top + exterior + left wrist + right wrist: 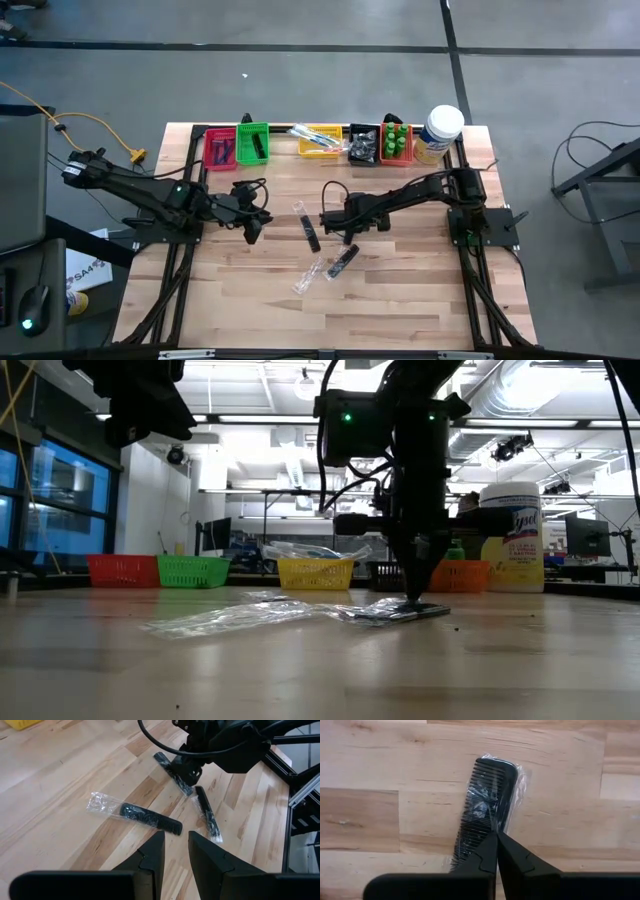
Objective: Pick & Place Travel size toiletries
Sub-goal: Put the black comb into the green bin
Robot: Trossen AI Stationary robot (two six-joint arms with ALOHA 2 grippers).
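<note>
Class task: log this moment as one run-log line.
right gripper: shut at wrapped black comb, at table | left gripper: open, hovering above another comb | third comb: loose

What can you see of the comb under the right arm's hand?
The comb is black plastic with one row of fine teeth, sealed in a clear, crinkled wrapper. It lies flat on the wooden table, near the middle. The right hand has its fingers shut at the middle of it.
</note>
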